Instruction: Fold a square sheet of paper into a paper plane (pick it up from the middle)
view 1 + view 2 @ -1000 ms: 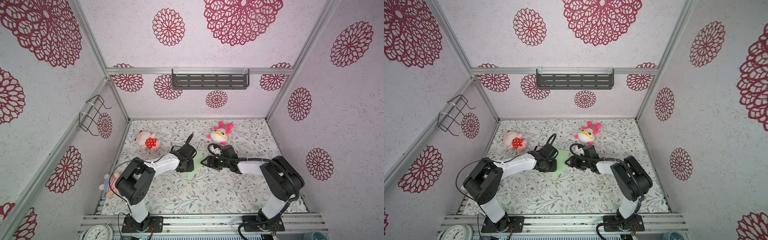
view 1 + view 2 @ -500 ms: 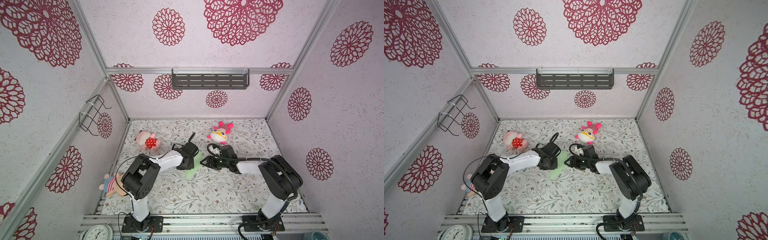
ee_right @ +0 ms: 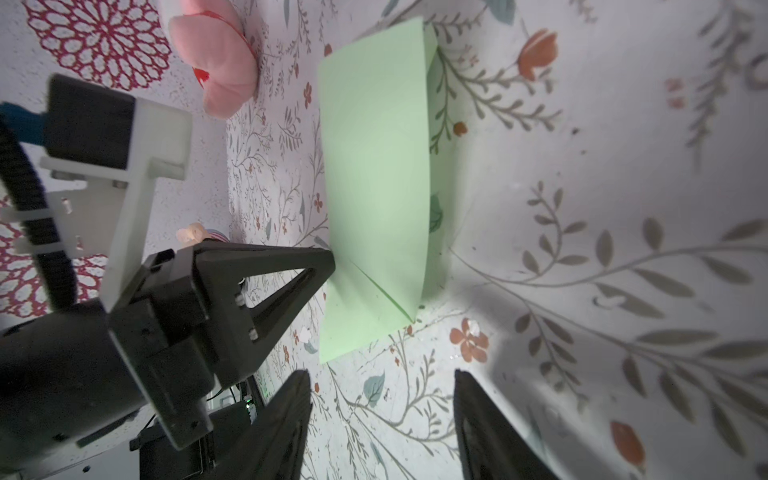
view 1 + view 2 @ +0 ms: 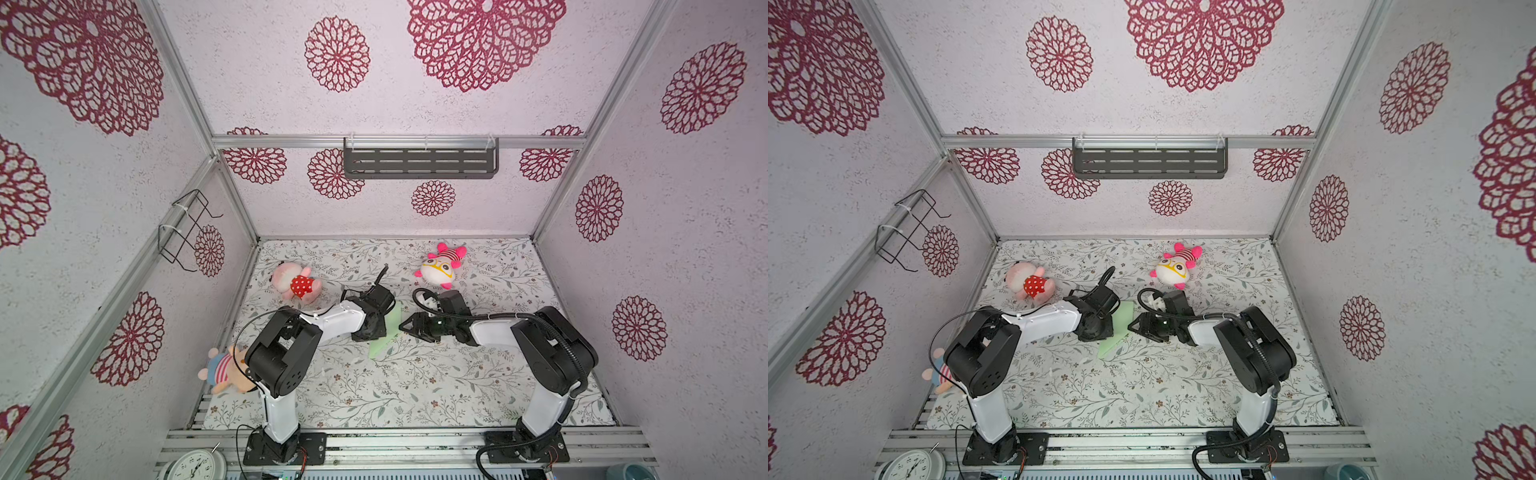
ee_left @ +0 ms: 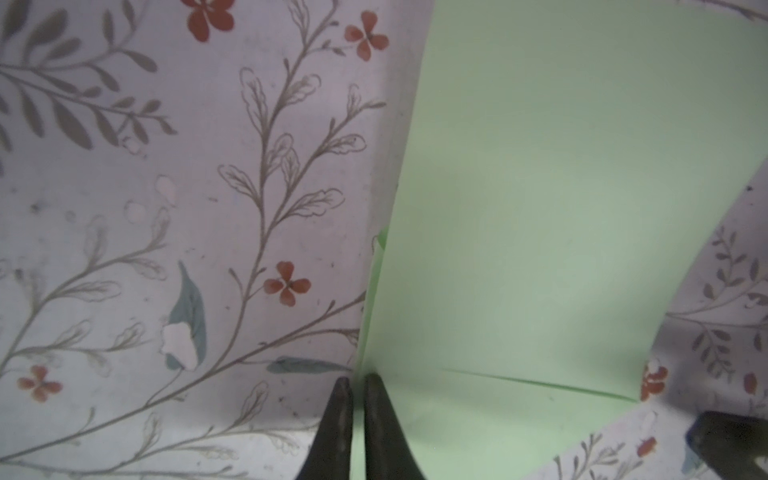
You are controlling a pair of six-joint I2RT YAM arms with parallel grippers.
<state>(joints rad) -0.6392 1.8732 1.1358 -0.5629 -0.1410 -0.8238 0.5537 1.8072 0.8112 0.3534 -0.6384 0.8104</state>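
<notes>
Floral surface (image 4: 415,395) | thin mint-green paper sheet (image 3: 374,166), floppy: hold its folded edge, pinched between your left jaws | right jaws wide

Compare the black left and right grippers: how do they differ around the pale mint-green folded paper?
The black left gripper is pinched almost shut on the pale mint-green folded paper at its edge; the black right gripper stands open, holding nothing. The left touches the paper; the right sits just short of it. Both sit low over the floral tablecloth.
</notes>
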